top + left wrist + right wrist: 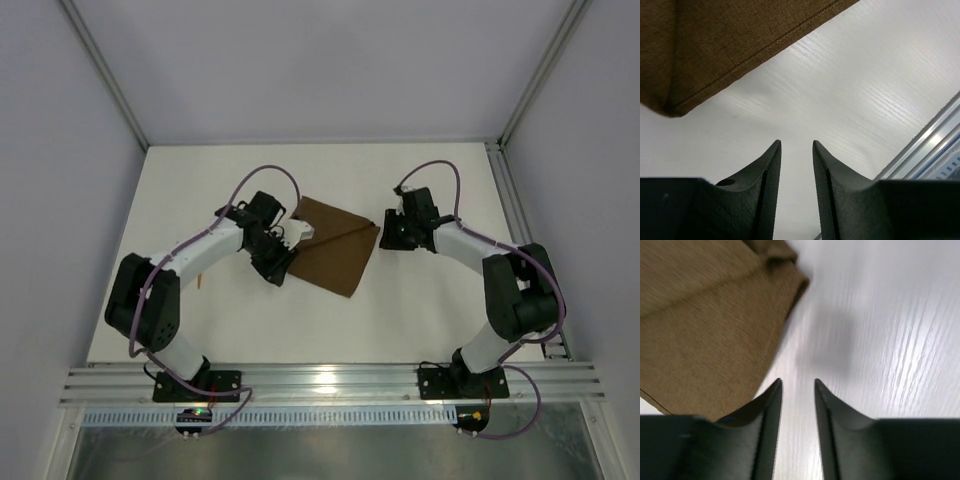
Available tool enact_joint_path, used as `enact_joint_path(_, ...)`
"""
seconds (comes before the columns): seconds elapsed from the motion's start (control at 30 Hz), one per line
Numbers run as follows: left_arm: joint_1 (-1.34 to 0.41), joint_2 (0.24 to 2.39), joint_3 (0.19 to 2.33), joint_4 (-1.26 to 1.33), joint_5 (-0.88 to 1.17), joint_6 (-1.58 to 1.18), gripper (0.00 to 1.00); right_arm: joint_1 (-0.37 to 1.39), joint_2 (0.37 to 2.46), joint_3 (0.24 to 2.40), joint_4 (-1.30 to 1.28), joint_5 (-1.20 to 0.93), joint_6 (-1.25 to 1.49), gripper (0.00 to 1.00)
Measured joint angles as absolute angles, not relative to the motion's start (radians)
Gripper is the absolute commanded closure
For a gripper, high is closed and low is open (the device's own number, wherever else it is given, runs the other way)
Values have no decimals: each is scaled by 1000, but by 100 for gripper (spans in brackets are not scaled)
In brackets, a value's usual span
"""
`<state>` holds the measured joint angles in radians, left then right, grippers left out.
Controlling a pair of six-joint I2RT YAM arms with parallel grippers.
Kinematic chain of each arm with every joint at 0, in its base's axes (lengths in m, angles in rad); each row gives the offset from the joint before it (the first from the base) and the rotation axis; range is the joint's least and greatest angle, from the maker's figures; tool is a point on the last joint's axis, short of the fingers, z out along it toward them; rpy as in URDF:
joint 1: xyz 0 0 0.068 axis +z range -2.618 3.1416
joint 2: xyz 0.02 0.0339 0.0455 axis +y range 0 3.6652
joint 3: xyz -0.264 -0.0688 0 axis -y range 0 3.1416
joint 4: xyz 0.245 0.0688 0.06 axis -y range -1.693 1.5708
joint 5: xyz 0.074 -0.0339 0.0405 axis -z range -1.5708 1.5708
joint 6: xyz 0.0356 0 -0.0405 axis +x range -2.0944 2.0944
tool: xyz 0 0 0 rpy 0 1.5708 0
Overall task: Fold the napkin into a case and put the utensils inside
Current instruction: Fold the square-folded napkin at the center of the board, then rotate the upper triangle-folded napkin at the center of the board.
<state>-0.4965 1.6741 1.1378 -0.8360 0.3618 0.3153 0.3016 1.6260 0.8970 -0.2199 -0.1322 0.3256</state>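
On the table (430, 300), mid-field, the napkin (335, 250) lies flat between my two arms. Top view shows a diagonal crease across it. Right wrist view shows an overlapped layer near its corner, so I'd judge one fold is in at most. The outline is broad, not a narrow pouch, so the case is not formed yet.

My left gripper (796, 146) has its jaws a narrow gap apart with nothing between them, tips over bare table near the napkin's hemmed corner. My right gripper (797, 385) is the same: slightly parted, empty, tips just beside the cloth edge.

For the utensils, one thin orange sliver (201, 282) shows beside my left forearm, well apart from the napkin. I can't tell if it's the fork, and the second isn't visible.

Left to do: the remaining folds, then pick up and insert both. Early stage, by my read.
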Motion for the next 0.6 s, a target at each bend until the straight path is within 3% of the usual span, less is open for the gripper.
enact_joint_path(0.07, -487, 1601, 1138, -841, 360, 319, 63, 300, 1623, 938, -215, -127, 290, 43)
enact_joint_path(0.1, -478, 1570, 1138, -841, 358, 319, 61, 298, 1623, 961, -209, -133, 272, 42)
enact_joint_path(0.23, -434, 1523, 1139, -839, 331, 312, 61, 276, 1662, 1101, -202, -199, 192, 42)
enact_joint_path(0.4, -398, 1569, 1138, -839, 294, 288, 61, 253, 1884, 1397, -225, -276, 99, 41)
enact_joint_path(0.6, -356, 1600, 1138, -836, 248, 260, 61, 247, 2102, 1515, -314, -372, 22, 44)
